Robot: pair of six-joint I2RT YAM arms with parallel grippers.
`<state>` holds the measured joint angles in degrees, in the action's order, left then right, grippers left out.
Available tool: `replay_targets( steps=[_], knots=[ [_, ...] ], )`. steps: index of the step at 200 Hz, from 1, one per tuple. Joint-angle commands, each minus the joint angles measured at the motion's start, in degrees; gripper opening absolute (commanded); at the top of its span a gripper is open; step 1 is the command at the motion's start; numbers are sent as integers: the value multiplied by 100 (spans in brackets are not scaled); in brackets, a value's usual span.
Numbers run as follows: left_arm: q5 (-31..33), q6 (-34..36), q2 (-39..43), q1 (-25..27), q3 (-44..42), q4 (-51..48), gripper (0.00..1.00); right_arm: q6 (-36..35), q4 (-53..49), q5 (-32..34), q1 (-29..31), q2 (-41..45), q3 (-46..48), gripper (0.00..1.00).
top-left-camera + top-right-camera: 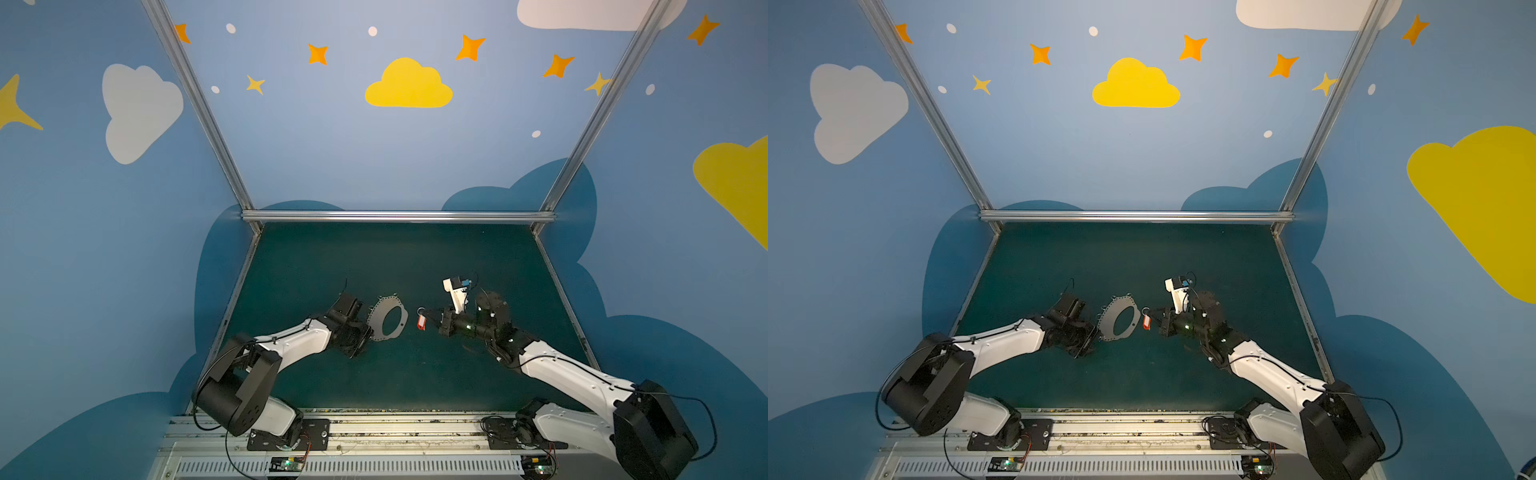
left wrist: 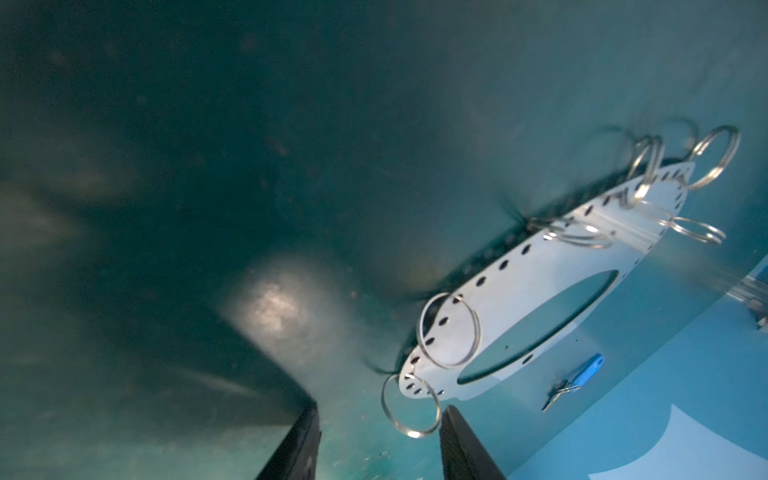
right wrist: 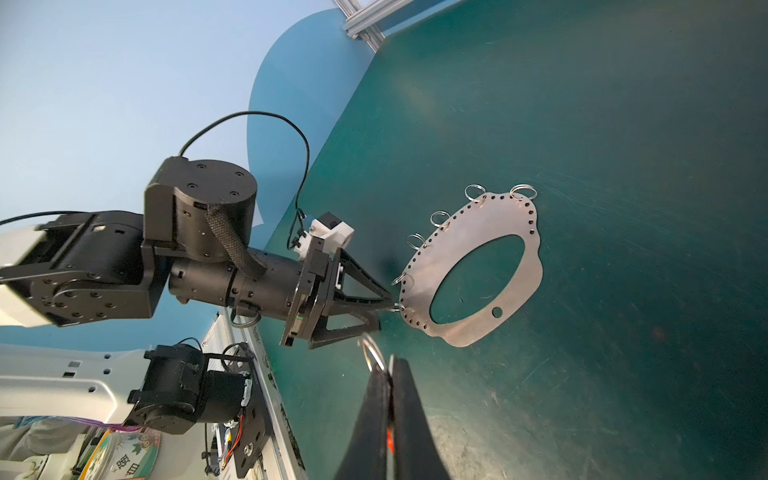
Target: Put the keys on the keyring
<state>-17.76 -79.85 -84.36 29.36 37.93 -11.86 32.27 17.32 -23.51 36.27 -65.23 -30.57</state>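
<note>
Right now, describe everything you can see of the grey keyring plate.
The keyring is a flat, grey, metal-looking oval plate with a large oval central hole, one small round hole beside it, and tiny holes along one edge. Several small wire rings hang from those holes. It sits on the green table; whether fully flat is unclear. The left gripper, jaws apart, is at its ringed edge, straddling one ring.

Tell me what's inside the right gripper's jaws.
The right gripper is shut on the red-tagged key: its split ring pokes past the fingertips, and a red sliver of tag shows between the fingers. The metal blade is covered by the fingers.
</note>
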Motion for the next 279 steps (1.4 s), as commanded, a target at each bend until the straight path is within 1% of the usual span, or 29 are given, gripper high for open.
replay_targets(
  steps=[1, 13, 28, 37, 50, 57, 67, 79, 91, 113, 143, 173, 205, 214, 225, 238, 259, 279],
  knots=[
    [12, -246, -155, -14, -58, 214, 44, -46, 103, 26, 37, 110, 77, 0],
    [42, -259, -210, -23, -58, 240, 42, -22, 128, 6, 38, 101, 78, 0],
    [62, -224, -285, -31, -49, 290, 34, -4, 148, -4, 33, 81, 93, 0],
    [74, -194, -338, -36, -41, 312, 32, 12, 161, -13, 38, 68, 103, 0],
    [99, -146, -417, -50, -23, 318, 21, 32, 180, -35, 36, 50, 123, 0],
    [98, -128, -457, -63, -23, 355, 18, 45, 187, -53, 38, 35, 135, 0],
    [108, -118, -505, -85, -31, 405, 16, 58, 179, -65, 44, 13, 140, 0],
    [98, -108, -553, -104, -27, 473, 11, 74, 203, -84, 47, -7, 163, 0],
    [82, -86, -611, -124, -1, 523, 10, 88, 230, -93, 63, -55, 176, 0],
    [84, -1, -720, -161, 90, 589, 4, 94, 224, -93, 82, -178, 182, 0],
    [124, 135, -851, -197, 221, 635, 4, 66, 224, -31, 86, -278, 194, 0],
    [100, 313, -919, -366, 319, 710, 4, 59, 160, 17, 108, -335, 217, 0],
    [98, 524, -829, -387, 461, 467, 4, 67, 149, 52, 117, -319, 220, 0],
    [70, 517, -781, -387, 435, 437, 8, 64, 149, 63, 117, -325, 220, 0],
    [6, 459, -709, -372, 396, 379, 25, 64, 145, 53, 117, -344, 201, 0],
    [-85, 328, -561, -325, 315, 368, 37, 69, 153, 33, 123, -375, 175, 0],
    [-127, 48, -225, -248, 126, 381, 45, 70, 200, 13, 127, -411, 164, 0],
    [-28, -162, 84, -162, 43, 271, 47, 84, 267, -7, 135, -454, 157, 0]
  ],
)
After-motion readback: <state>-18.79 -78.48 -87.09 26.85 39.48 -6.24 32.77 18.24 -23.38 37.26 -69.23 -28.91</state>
